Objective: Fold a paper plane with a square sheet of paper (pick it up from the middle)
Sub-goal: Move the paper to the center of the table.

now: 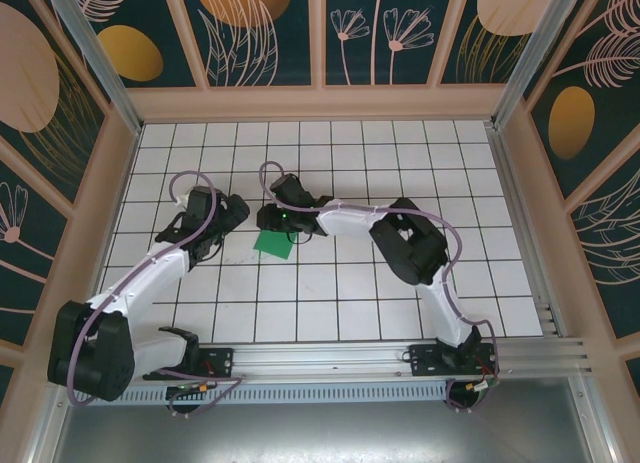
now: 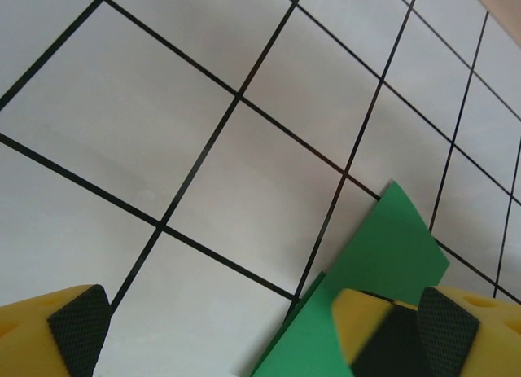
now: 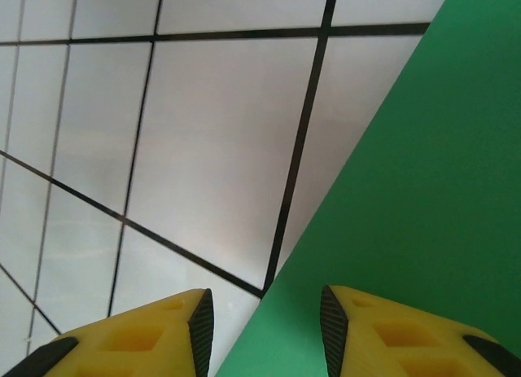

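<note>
Left wrist view: left gripper (image 2: pixel 260 336) gapes wide, empty, beside the square sheet of paper (image 2: pixel 383 255), flat mid-table (image 1: pixel 400 303), far from every edge. Right gripper (image 3: pixel 264 332) stands half-closed astride the sheet's edge, probably to pinch it; grip unclear.

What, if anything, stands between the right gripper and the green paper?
Nothing visible does. The right gripper sits right at the green paper, whose edge runs between its open jaws on the white tiled table.
</note>
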Available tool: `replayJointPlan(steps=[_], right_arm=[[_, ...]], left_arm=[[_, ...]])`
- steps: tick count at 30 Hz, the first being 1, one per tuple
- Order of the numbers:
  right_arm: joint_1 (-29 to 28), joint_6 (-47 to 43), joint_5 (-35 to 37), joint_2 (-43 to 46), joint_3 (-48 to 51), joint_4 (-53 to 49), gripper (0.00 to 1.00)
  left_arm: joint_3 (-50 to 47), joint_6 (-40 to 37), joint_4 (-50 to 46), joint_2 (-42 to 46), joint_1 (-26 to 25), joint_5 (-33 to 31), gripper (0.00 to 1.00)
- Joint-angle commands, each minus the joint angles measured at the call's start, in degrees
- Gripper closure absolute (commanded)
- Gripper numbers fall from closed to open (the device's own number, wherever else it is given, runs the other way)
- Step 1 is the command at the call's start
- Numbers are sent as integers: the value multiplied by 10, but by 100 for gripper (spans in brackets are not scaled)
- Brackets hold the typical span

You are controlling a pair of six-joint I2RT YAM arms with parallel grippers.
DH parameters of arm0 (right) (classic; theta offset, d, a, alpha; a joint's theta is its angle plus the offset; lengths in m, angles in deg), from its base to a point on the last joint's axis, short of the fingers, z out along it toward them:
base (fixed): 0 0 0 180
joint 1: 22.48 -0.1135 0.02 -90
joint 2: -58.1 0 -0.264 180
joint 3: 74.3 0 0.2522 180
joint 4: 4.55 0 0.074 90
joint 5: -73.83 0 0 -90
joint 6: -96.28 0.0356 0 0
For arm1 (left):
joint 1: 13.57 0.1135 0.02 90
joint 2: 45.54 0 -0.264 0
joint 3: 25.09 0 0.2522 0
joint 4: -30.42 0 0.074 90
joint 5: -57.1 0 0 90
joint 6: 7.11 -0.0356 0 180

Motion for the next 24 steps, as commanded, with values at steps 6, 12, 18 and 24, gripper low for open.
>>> replayJointPlan(steps=[6, 12, 18, 24], right_arm=[[-6, -97, -23, -17, 1, -79, 57], [6, -264, -6, 71, 140, -125, 57], [10, -356, -23, 143, 197, -146, 55], [29, -240, -48, 264, 228, -102, 44]], left_arm=[[-5, -11, -4, 9, 3, 14, 2], [-7, -33, 17, -9, 4, 66, 2], [-23, -44, 75, -16, 3, 137, 4], [-22, -49, 118, -29, -2, 219, 7]])
